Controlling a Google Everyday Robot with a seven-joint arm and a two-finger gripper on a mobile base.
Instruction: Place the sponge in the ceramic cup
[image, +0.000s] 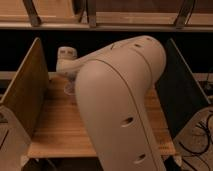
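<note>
My white arm (120, 100) fills the middle of the camera view and reaches toward the back left of the wooden table (55, 125). The gripper (68, 77) sits at the arm's far end, largely hidden by the arm, directly above a small pale round shape. That shape is the ceramic cup (70, 89), standing on the table at the back left, with only part of it showing below the arm. The sponge is hidden.
A tall wooden side panel (25, 90) walls the table's left side and a dark panel (182, 95) walls the right. A shelf rail (105, 25) runs across the back. Cables (202, 135) lie on the floor at the right.
</note>
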